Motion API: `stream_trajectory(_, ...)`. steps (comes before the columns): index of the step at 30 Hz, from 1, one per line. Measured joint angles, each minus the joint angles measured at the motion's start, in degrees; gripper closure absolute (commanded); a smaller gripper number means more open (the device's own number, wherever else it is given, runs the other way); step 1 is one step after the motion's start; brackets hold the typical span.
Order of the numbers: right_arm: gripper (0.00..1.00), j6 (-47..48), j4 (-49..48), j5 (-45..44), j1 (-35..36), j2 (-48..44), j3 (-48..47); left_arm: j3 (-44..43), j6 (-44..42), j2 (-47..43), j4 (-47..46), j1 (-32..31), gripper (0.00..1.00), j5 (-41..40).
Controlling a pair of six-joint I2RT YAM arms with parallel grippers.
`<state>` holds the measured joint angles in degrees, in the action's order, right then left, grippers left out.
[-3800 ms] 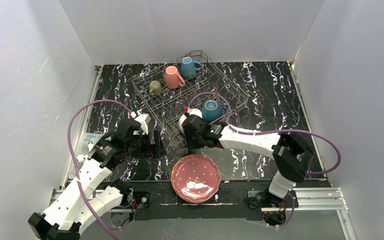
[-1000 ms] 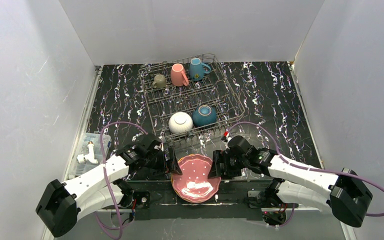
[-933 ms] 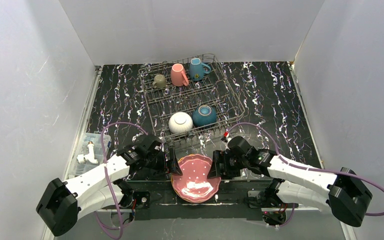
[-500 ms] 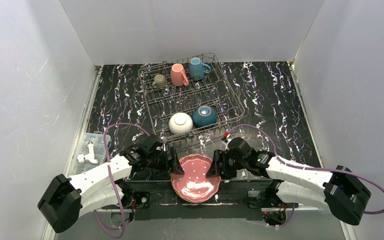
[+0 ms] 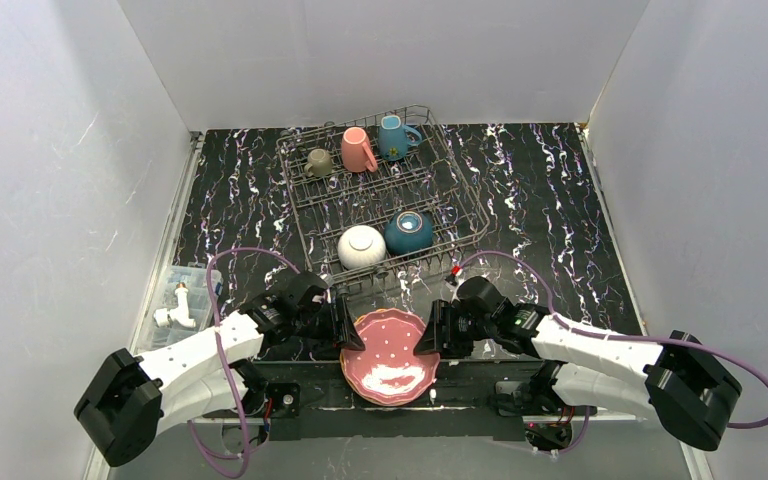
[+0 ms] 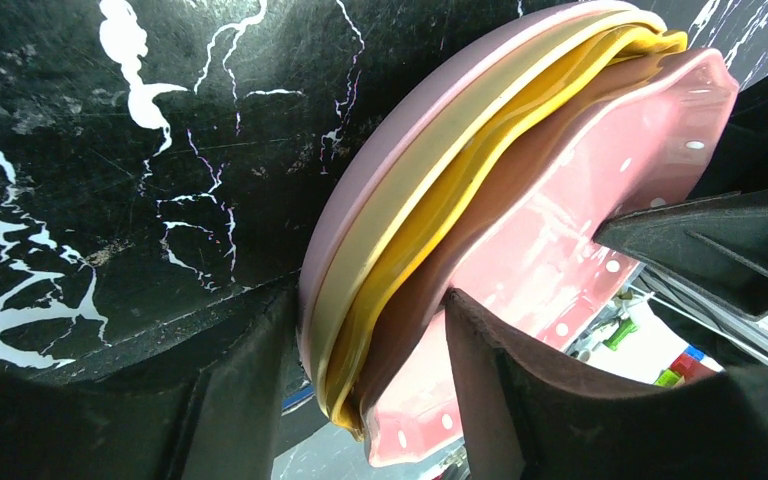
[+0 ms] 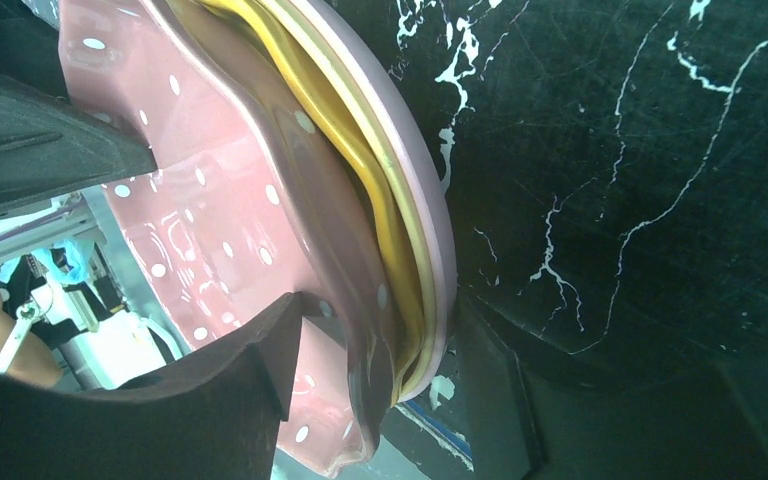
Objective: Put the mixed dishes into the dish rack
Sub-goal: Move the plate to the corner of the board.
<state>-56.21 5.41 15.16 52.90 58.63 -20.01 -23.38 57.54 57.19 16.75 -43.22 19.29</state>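
A plastic bin (image 5: 195, 285) at the left edge of the table (image 5: 540, 200) holds a white piece (image 5: 173, 316). The dish rack (image 5: 360, 200) carries an olive mug (image 5: 316, 162), a pink mug (image 5: 357, 149) and a teal mug (image 5: 394, 137) at the back. In front sit a white bowl (image 5: 361, 246) and a dark-blue bowl (image 5: 409, 231). The plates (image 5: 390, 358) lie stacked at the table's near edge, with a scalloped, white-dotted pink one on top. The left gripper (image 5: 352, 335) and right gripper (image 5: 428, 340) straddle opposite rims, jaws half-closed. I cannot tell whether they pinch. Only the wrist views show a yellow plate (image 6: 410, 250) underneath.

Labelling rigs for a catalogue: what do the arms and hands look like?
The left arm and right arm are white shells with black joints, each trailing a purple cable. The left hand and right hand are black, with wedge-shaped fingers.
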Motion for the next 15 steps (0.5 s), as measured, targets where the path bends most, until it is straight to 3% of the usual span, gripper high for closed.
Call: stream_trajectory(15,0.58,-0.9,0.7,-0.9,0.0,0.5,-0.6,-2.9,-1.5,2.3,3.4,0.0,0.56,-1.0)
